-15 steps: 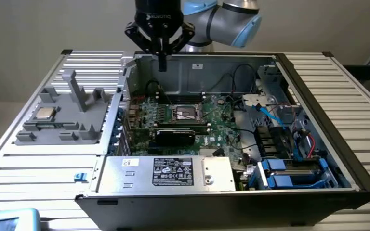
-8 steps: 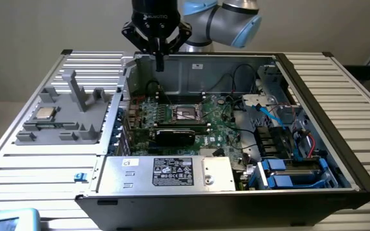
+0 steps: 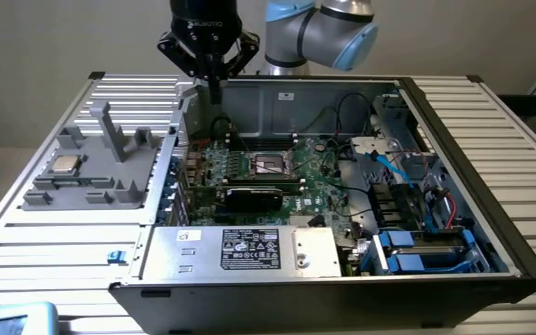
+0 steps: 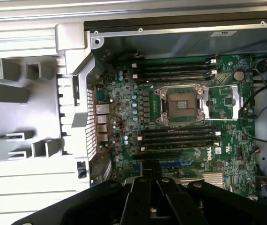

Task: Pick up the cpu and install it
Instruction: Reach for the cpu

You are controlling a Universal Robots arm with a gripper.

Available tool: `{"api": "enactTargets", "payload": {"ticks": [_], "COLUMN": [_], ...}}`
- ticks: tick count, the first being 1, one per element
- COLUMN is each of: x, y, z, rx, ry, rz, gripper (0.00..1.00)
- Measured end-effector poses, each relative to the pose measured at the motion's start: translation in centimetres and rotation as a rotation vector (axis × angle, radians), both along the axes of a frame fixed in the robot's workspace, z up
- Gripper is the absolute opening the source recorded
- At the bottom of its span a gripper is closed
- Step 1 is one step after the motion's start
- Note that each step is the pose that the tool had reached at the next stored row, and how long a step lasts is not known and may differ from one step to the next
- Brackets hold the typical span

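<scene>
The cpu [image 3: 65, 165], a small silver-grey square chip, lies flat on the grey holder [image 3: 91, 174] at the exterior view's left, outside the computer case. My gripper [image 3: 212, 89] hangs high over the case's back left corner, well away from the cpu, with its black fingers shut and nothing between them. In the wrist view the gripper [image 4: 151, 180] points down over the green motherboard [image 4: 124, 117]. The cpu socket [image 3: 270, 164] sits open at the middle of the board [image 4: 179, 104], its metal frame lifted aside.
A black graphics card [image 3: 254, 195] stands just in front of the socket. The silver power supply box [image 3: 240, 250] fills the case's front. Cables and blue drive bays [image 3: 417, 251] crowd the exterior view's right. The slatted table [image 3: 54, 244] surrounds the case.
</scene>
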State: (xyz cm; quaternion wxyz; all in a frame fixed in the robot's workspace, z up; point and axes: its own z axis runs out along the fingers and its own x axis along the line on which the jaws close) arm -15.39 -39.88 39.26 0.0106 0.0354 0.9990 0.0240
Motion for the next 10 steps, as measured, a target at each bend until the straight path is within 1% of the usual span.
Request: {"api": "enactTargets", "payload": {"ticks": [10], "x": [-4.5], "y": [0.00], "z": [-0.02], "rx": [0.0000], "ry": [-0.0022], "rz": [0.000], "gripper": [0.11]}}
